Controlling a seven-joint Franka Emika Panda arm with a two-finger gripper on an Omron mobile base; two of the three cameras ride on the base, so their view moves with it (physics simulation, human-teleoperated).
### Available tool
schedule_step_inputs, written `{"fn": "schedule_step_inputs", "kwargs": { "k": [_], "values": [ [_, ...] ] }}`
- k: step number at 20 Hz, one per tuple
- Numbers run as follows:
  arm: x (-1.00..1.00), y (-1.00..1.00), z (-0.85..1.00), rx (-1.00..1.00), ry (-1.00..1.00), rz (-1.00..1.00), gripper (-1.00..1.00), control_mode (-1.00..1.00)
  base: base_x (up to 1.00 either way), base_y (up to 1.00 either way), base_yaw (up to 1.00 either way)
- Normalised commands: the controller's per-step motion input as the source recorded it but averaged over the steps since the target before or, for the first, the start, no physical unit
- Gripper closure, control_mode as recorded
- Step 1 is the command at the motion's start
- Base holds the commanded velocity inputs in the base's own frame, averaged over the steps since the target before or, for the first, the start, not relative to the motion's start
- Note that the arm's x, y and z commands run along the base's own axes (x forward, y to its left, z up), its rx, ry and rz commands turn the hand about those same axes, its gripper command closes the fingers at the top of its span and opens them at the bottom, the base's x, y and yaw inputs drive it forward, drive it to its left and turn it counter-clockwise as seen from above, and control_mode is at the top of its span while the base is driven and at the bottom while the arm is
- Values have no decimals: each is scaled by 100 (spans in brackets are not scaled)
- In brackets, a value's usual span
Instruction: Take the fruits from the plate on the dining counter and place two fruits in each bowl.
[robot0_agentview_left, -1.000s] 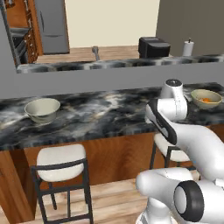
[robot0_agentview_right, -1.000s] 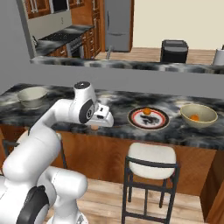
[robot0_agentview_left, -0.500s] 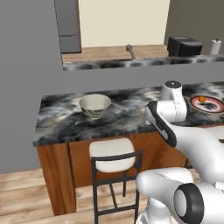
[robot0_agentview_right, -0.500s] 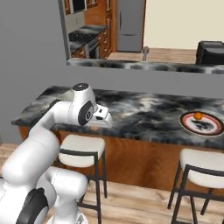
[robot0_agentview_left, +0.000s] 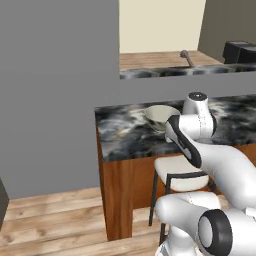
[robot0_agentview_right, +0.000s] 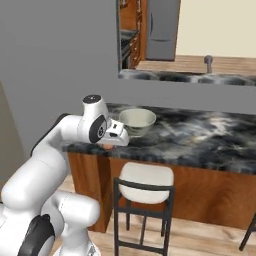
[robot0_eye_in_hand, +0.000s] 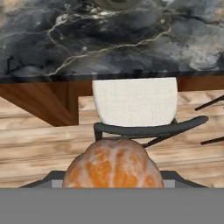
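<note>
gripper (robot0_eye_in_hand: 113, 186) clamped on an orange fruit (robot0_eye_in_hand: 113, 166) — above a stool (robot0_eye_in_hand: 135, 103)

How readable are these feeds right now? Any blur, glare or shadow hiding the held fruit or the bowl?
Hand view: the orange fruit is sharp but cropped at the bottom edge. Left base view: flat, even light, the bowl partly hidden behind the arm. Right base view: the bowl is clear on the dining counter, without glare; the gripper sits in soft shadow.

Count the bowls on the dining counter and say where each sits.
1. A single beige bowl sits on the dining counter near its left end, above the stool and just beyond the pincer. Any other bowl may lie farther right, outside these views.
</note>
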Motion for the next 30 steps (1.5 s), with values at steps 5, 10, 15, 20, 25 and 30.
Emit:
{"fn": "schedule_step_inputs", "kwargs": {
  "k": [5,10,15,20,25,30],
  "values": [
    [0,0,0,0,0,0,100,100,38,31,0],
    [0,0,0,0,0,0,100,100,32,-42,0],
    [0,0,0,0,0,0,100,100,26,-40,0],
    [0,0,0,0,0,0,100,100,52,-5,0],
    [0,0,0,0,0,0,100,100,60,0,0],
    [16,0,0,0,0,0,100,-100,49,0,0]
  ]
}}
